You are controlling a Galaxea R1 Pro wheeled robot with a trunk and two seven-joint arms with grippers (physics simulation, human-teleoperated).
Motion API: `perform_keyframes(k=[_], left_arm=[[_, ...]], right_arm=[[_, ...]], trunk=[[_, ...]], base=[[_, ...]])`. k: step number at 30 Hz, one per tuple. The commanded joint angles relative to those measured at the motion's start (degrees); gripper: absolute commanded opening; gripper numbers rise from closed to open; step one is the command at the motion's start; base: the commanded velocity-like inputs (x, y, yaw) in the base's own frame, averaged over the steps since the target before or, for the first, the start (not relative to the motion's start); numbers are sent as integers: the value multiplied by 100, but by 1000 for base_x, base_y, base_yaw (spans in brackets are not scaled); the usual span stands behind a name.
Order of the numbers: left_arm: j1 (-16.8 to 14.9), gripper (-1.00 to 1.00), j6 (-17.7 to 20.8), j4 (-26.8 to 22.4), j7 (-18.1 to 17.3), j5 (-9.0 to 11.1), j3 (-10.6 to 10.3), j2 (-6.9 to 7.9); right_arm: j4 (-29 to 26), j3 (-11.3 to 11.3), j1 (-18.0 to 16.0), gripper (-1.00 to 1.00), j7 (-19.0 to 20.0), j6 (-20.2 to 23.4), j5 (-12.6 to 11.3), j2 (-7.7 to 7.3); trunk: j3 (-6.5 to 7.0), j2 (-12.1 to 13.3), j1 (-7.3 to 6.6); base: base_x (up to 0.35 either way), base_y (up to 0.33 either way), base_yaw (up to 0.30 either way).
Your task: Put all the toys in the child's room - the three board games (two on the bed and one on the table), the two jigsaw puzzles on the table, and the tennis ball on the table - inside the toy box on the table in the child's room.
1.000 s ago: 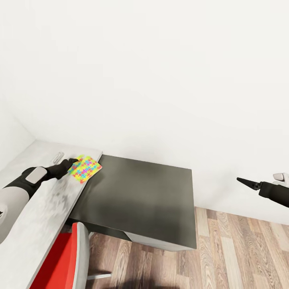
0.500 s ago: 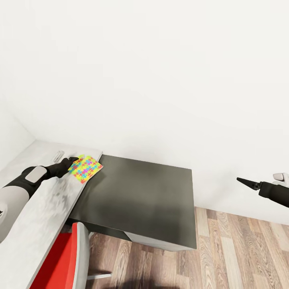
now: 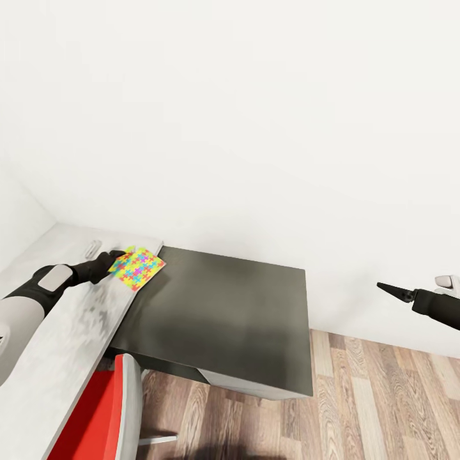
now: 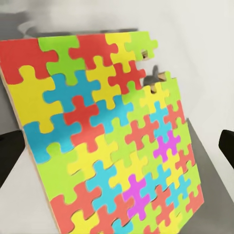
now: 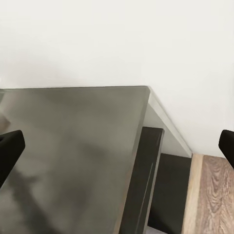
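Grey-sleeved left arm (image 3: pixel 19 313), black wrist, seemingly tapered black hand (image 3: pixel 114 259).

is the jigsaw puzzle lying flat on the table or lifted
Lifted and tilted: the jigsaw puzzle stands at an angle off the table at the left gripper.

No readable text anywhere (jigsaw puzzle (image 4: pixel 107 141) bears only colours).
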Motion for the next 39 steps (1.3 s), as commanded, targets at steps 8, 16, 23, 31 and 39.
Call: perform_keyframes(k=[8,16,23,31,39], left_arm=[[9,100,8,2,-29,33,-44,52],[3,100,31,1,-20,33,-45,138],[18,100,44,7,223,17,-49,114],[21,100,39,10,396,27,-58,79],[22,100,36,11,426,32,-62,61]], right_arm=[[-1,-6,-2,100,8,34,-14,4],[0,-7,-5,100,8,34,-14,8],[-1,-6,-4,100,8,34,-14,7],[-1,1,-5,100,8,34,-14,8],[-1,1,-4,100,13,34,-14,8]], trunk=[[-9,-10,3],[-9,-10,3],[-9,-10,3],[-9,-10,3],[-9,-10,3]], base=[[0,0,0],[0,0,0],[0,0,0],[0,0,-1],[0,0,-118]])
